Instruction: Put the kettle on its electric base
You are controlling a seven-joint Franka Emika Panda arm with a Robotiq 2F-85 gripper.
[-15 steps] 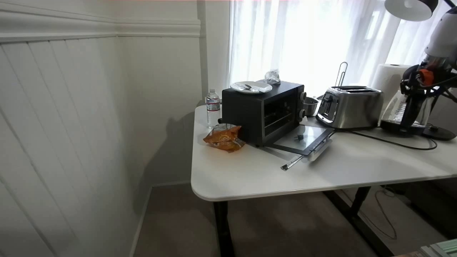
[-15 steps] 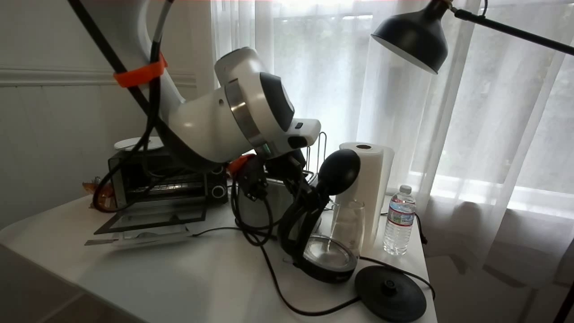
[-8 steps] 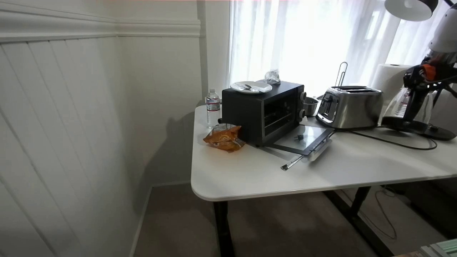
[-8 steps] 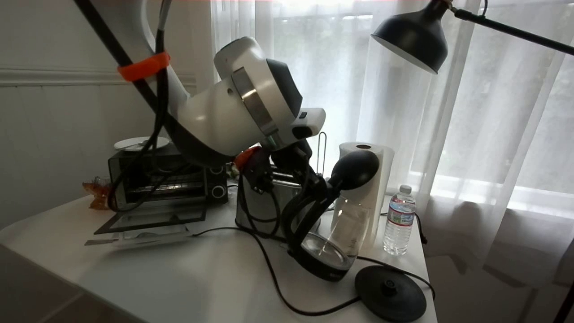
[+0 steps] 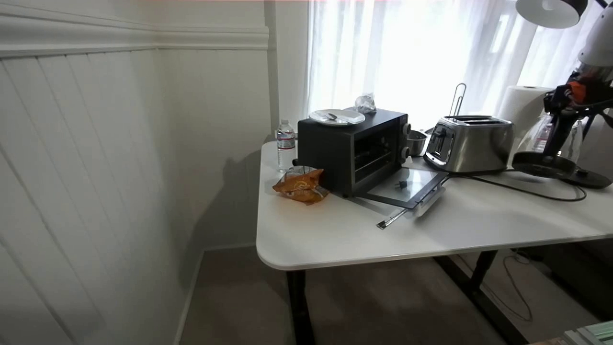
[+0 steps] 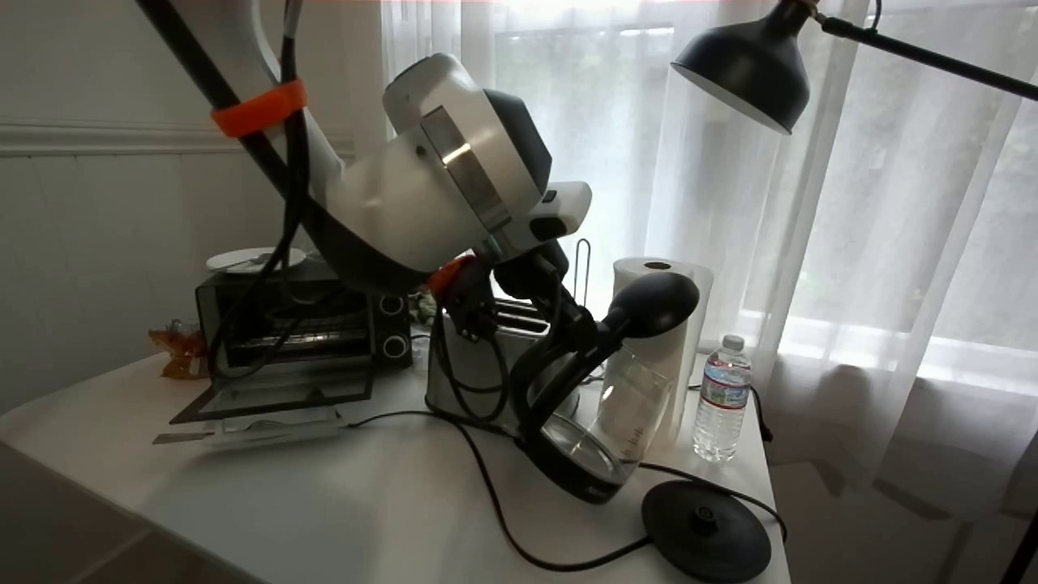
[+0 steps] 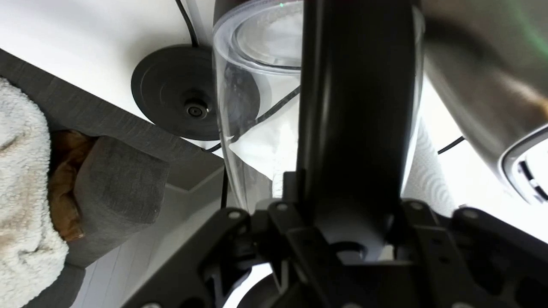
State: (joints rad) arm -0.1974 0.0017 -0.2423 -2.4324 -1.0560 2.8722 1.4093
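The jug-shaped glass kettle point(image 6: 616, 414) is clear with a black handle point(image 7: 355, 98); the flat disc base point(image 6: 705, 535) is black, the round-cornered desk point(image 5: 325, 239) white.

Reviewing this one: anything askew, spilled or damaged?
Two things. The glass door of the toaster oven hangs open over the table, odd because the task doesn't involve it. The kettle is tilted in the gripper, off its electric base, perhaps just from the grip. I see no spill or damage.

on the table point(image 6: 365, 503), the electric base point(image 6: 705, 531) lies before the bottle point(image 6: 722, 401).
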